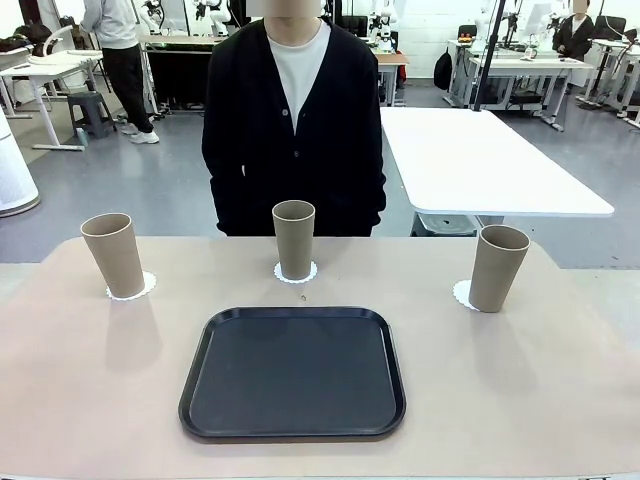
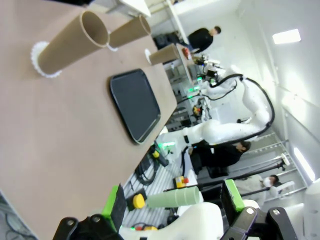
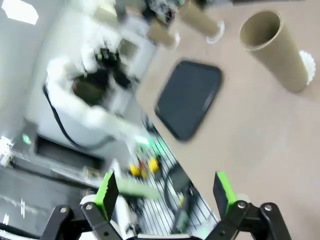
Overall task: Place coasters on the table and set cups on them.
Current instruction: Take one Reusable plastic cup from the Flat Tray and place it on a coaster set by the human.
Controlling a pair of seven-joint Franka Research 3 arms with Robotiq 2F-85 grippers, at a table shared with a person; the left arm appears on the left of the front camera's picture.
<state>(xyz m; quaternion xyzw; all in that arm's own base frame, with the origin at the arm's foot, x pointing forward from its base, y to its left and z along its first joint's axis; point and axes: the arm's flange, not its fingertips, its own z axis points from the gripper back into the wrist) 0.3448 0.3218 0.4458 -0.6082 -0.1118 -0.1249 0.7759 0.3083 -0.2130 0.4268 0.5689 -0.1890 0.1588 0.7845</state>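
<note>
1. Cups and coasters are set out in a row along the far side of the table (image 1: 90, 380): the left cup (image 1: 114, 255), the middle cup (image 1: 294, 239) and the right cup (image 1: 498, 267) each stand upright on a white lacy coaster.
2. Spacing looks deliberate. The cups stand well apart, one near each far corner and one in the middle in front of the person (image 1: 294, 120), as three place settings would.
3. The left coaster (image 1: 140, 288) and the right coaster (image 1: 462, 293) peek out to one side of their cups, so those two sit off-centre; the middle coaster (image 1: 297, 274) shows evenly around its cup.
4. A black tray (image 1: 293, 373) lies bare on the near side of the row, apart from every cup.
5. The left gripper (image 2: 175, 202) hangs off the table's edge with its green pads spread and nothing between them; the right gripper (image 3: 165, 192) is likewise spread and holding nothing.
6. I'd judge the job finished, or nearly so.
7. No brand, label or writing can be read on the cups, coasters or tray.
</note>
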